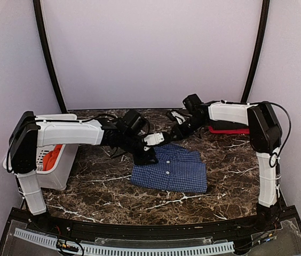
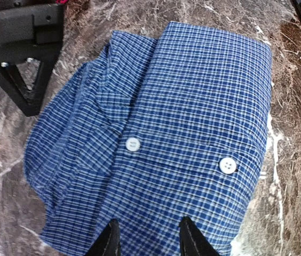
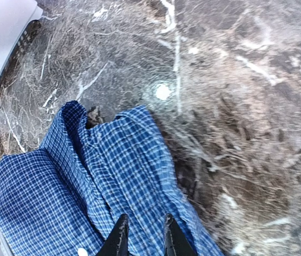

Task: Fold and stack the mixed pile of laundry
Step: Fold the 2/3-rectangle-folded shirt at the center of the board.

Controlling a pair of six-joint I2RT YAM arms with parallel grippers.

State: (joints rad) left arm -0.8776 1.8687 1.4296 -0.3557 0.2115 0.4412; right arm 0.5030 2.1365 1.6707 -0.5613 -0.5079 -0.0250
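Blue-and-white checked cloth is what we see first: one collared shirt point(image 1: 171, 170), folded into a rough rectangle and lying flat at the middle of the dark marbled table point(image 1: 100, 188). We count two white buttons on its front, one point(image 2: 133, 144) near the middle and one point(image 2: 227, 165) towards the folded edge.

Two arms reach over it. The left gripper point(image 2: 150, 242) hovers at the shirt's edge with its two fingers clearly parted and nothing clasped between them. The right gripper point(image 3: 144, 238) sits over the collar end with its fingers only narrowly apart. We cannot tell whether they pinch any cloth.

We count one white slotted basket point(image 1: 60, 176) at the table's left edge, with one bright orange garment point(image 1: 53, 156) bunched inside it. One flat red piece point(image 1: 230, 130) lies at the far right, behind the right arm, well apart from the checked shirt. We cannot tell what it is.
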